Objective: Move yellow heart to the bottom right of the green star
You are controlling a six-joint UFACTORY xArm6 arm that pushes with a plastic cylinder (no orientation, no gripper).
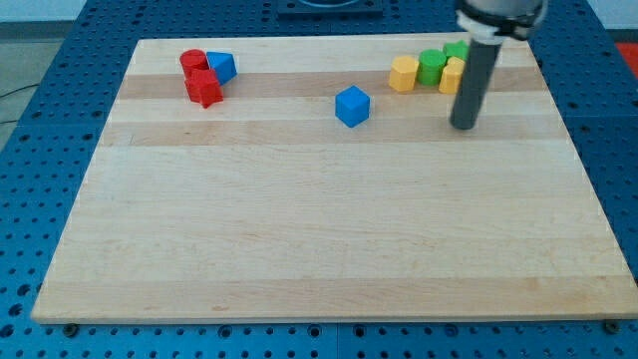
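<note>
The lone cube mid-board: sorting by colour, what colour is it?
Blue cube, clearest in the camera view.

Light wood counter [319,249], pale planks with a slightly darker grain band across the view's top. It sits on a blue perforated base plate [40,150] with a regular hole grid, visible on all sides. Even, diffuse lighting, no hard shadows
</note>
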